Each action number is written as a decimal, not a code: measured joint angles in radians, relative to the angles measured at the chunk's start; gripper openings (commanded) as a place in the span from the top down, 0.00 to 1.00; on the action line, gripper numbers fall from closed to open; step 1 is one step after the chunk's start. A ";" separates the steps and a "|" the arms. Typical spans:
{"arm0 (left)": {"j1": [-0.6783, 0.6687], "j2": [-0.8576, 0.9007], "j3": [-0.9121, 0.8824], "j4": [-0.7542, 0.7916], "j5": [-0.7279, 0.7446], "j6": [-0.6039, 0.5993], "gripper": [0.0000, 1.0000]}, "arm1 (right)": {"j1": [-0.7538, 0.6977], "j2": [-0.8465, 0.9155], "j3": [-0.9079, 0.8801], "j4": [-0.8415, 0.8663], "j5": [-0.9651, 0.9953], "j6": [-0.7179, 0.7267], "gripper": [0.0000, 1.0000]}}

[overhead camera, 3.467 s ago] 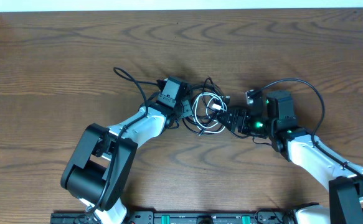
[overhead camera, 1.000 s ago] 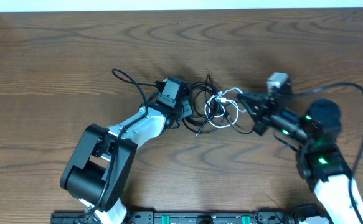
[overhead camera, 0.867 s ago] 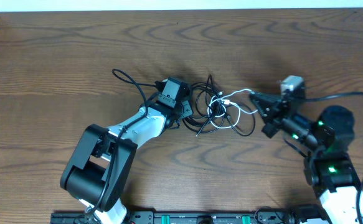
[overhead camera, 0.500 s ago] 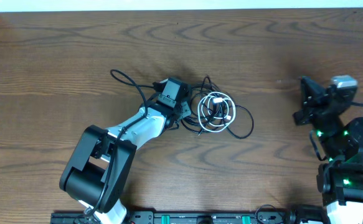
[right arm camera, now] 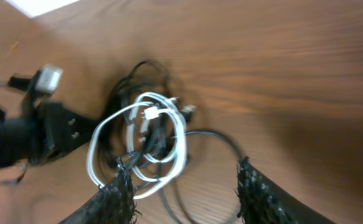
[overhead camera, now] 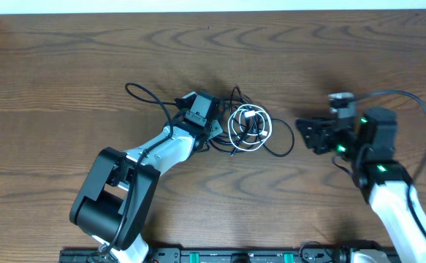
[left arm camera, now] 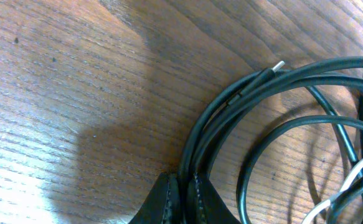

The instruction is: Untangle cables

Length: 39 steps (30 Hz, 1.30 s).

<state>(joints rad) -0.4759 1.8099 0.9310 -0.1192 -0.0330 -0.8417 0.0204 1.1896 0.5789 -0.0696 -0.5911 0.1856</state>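
Observation:
The cables lie in a tangle at mid-table. A white cable is coiled on top of black cables, and one black loop trails off to the right. My left gripper sits at the tangle's left edge. In the left wrist view that gripper is shut on a black cable, with the white cable at the right. My right gripper is to the right of the pile and apart from it. In the right wrist view it is open and empty, facing the white coil.
The wooden table extends on all sides of the tangle. A pale strip runs along the far edge. The dark rail of the arm bases lies along the near edge.
My right gripper pulled the white cable to the right and let it go, and the cable sprang back into a coil. That arm swung away right, then returned toward the pile with its jaws open.

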 measured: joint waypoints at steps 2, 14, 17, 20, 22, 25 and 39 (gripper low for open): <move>0.000 0.000 0.000 0.000 0.000 0.000 0.92 | 0.035 0.081 0.000 0.070 -0.040 0.002 0.49; 0.000 0.000 0.000 -0.002 -0.003 0.000 0.92 | 0.146 0.492 0.000 0.389 -0.095 0.175 0.53; 0.000 0.000 0.000 -0.002 -0.003 0.000 0.92 | 0.177 0.531 0.000 0.427 -0.098 0.217 0.53; 0.000 0.000 0.000 -0.003 -0.003 0.000 0.92 | 0.199 0.552 0.000 0.463 -0.099 0.242 0.55; 0.000 0.000 0.000 -0.003 -0.003 0.000 0.92 | 0.209 0.559 0.000 0.477 -0.096 0.258 0.70; 0.000 0.000 0.000 -0.003 -0.003 0.000 0.92 | 0.220 0.566 0.000 0.481 -0.067 0.289 0.99; 0.000 -0.002 0.000 -0.012 -0.005 0.000 0.92 | 0.120 0.502 -0.003 0.934 -0.526 0.403 0.99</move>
<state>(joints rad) -0.4759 1.8080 0.9306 -0.1314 -0.0383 -0.8417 0.1402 1.6913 0.5758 0.8642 -1.1172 0.5884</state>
